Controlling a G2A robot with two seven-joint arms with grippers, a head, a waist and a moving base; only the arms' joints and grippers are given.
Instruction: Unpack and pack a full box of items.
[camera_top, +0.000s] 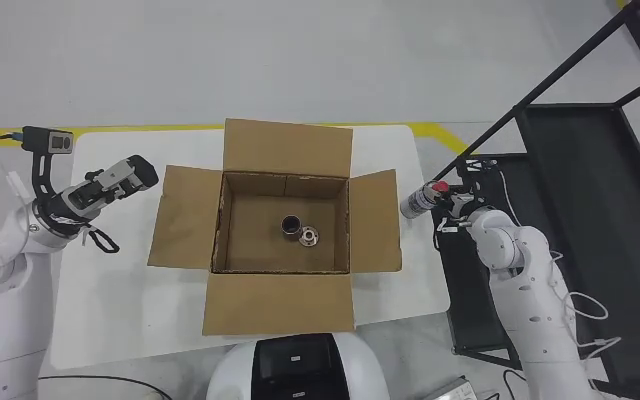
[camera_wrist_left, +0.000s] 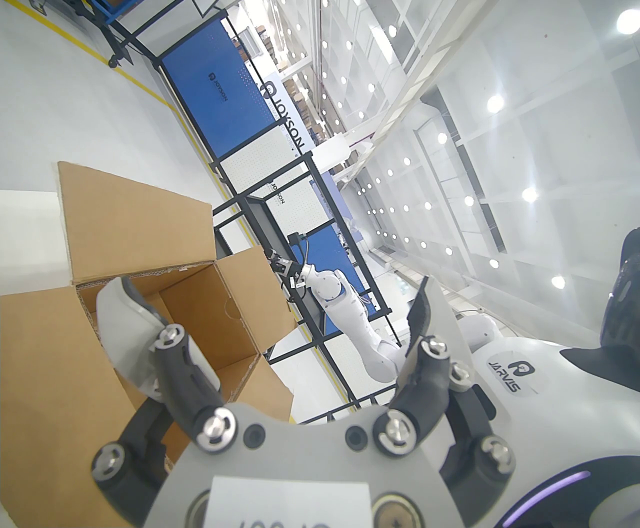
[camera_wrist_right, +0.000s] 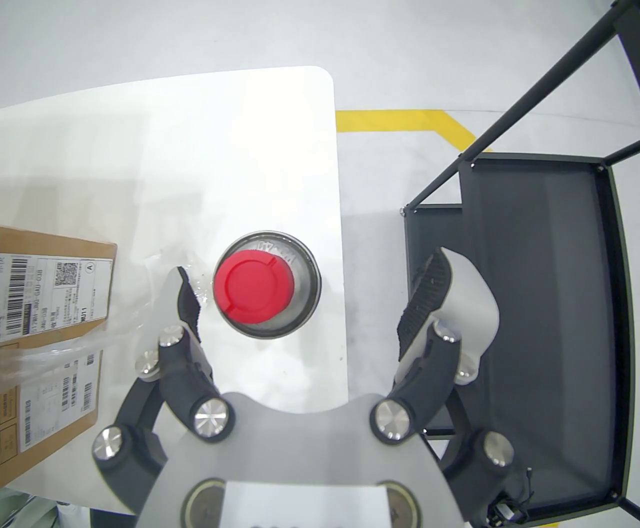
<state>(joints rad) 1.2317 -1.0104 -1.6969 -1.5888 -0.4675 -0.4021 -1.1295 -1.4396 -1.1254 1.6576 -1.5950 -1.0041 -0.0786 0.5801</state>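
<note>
On our white table (camera_top: 120, 300) the open cardboard box (camera_top: 280, 300) sits centred, with a dark cylinder (camera_top: 290, 225) and a metal fitting (camera_top: 310, 238) inside. Left of it our left gripper (camera_wrist_left: 270, 295) hangs spread and empty. At the right edge our right gripper (camera_wrist_right: 310, 272) stands spread around the upright red-capped can (camera_wrist_right: 266, 285), not clamping it.

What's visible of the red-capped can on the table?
The can is round, with a grey metal-looking shoulder and rim and a red plastic-looking cap on top. It looks upright on the white table, near the table's edge and apart from the cardboard box. The right gripper is beside it and open, with one finger on each side. Neither finger appears to touch it.
</note>
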